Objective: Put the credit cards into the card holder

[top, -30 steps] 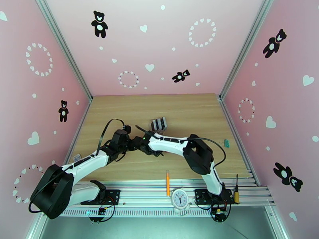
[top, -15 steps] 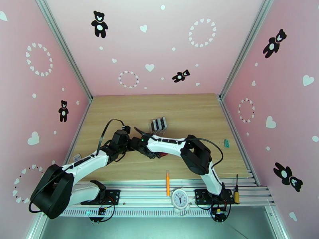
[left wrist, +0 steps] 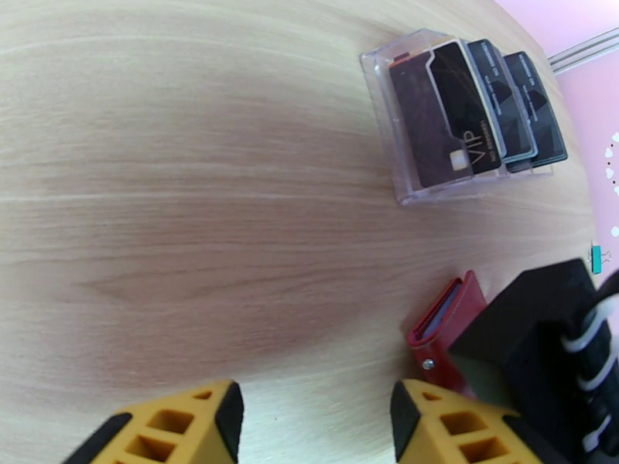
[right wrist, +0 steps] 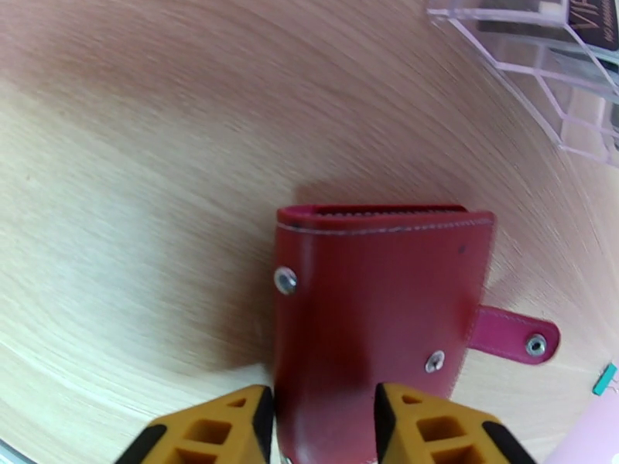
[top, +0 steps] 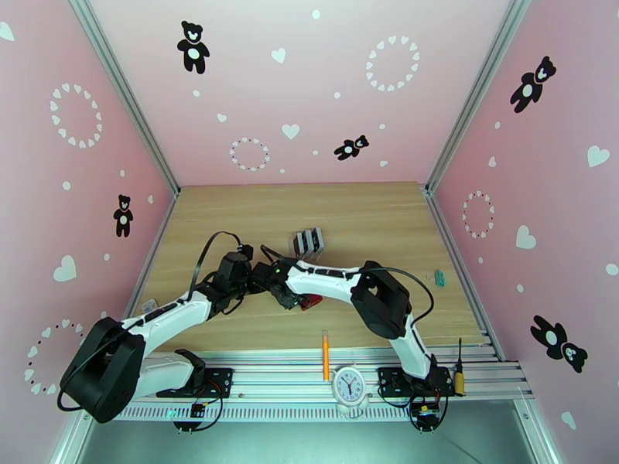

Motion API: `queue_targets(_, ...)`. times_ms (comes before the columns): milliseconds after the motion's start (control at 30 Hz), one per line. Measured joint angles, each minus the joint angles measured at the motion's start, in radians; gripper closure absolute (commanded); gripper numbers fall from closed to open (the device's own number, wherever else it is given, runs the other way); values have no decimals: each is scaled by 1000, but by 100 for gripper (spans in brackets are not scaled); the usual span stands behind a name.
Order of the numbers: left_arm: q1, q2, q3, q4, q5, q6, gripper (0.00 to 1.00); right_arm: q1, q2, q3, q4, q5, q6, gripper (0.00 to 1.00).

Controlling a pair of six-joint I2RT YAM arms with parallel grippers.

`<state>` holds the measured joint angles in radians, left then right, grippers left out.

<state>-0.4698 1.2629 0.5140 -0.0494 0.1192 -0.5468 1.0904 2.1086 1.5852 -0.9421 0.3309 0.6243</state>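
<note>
The card holder (right wrist: 387, 303), a red wallet folded shut with its snap tab loose to the right, lies on the wood. My right gripper (right wrist: 321, 404) stands open over the wallet's near left part, a yellow finger on each side. From above, the wallet (top: 311, 301) peeks out beside the right gripper (top: 298, 298). Dark credit cards (left wrist: 464, 117) stand in a clear slotted rack (left wrist: 402, 125) further back. My left gripper (left wrist: 317, 396) is open over bare wood, left of the wallet (left wrist: 445, 326), whose edge shows bluish cards. The two grippers sit close together at mid table.
The clear rack (top: 308, 241) stands just behind both grippers. A green clip (top: 439, 278) lies at the right edge. An orange pen (top: 326, 355), a small clock (top: 348, 386) and a screwdriver (top: 459, 369) rest on the front rail.
The right gripper's jaws have spread apart from shut. The right arm has shifted slightly left, and the red wallet now shows on the table beside it. The left arm has stayed still.
</note>
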Motion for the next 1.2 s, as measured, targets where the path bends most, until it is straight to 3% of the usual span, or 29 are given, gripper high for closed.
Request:
queue_targets(267, 0, 21, 0, 5, 16, 0, 44, -50, -147, -68, 31, -31, -14, 57)
queue_targets(467, 0, 90, 1, 55, 129, 0, 44, -149, -341, -190, 79, -76, -41, 60)
queue_targets(667, 0, 180, 5, 116, 253, -5, 45, -294, -510, -373, 197, -219, -58, 61)
queue_targets(867, -13, 220, 33, 144, 317, -7, 45, -359, -547, -471, 294, -345, -56, 63)
queue_targets(1200, -121, 338, 126, 139, 354, 5, 46, -485, -558, -591, 441, -513, -29, 64)
